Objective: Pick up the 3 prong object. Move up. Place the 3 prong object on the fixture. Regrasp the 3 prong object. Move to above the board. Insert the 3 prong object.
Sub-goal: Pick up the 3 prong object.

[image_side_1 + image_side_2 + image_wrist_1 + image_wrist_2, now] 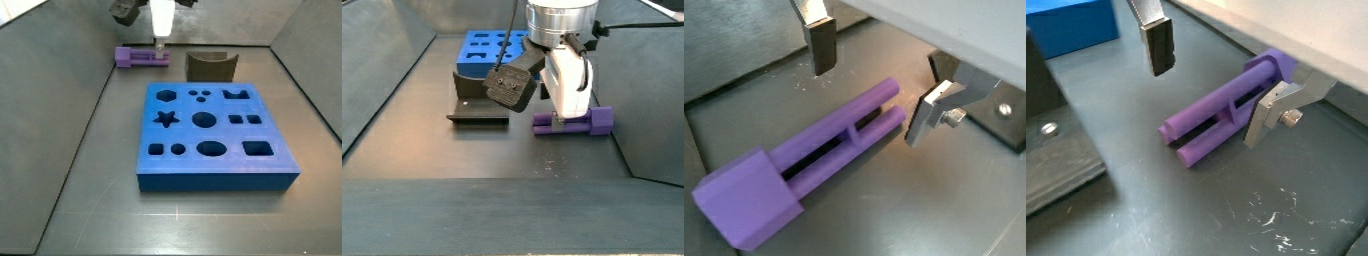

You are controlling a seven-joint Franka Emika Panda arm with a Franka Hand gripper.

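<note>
Purple 3 prong object (798, 165) below open gripper (871, 75) fingers

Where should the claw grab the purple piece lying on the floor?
From above, across the prongs of the purple piece. It lies flat, and the open claw is already above the prongs, one finger on each side; the prongs look narrower than the block end.

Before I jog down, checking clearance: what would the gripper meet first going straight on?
Probably the 3 prong object: the open gripper is over its prongs, well above the floor, so the fingers may pass beside it.
</note>
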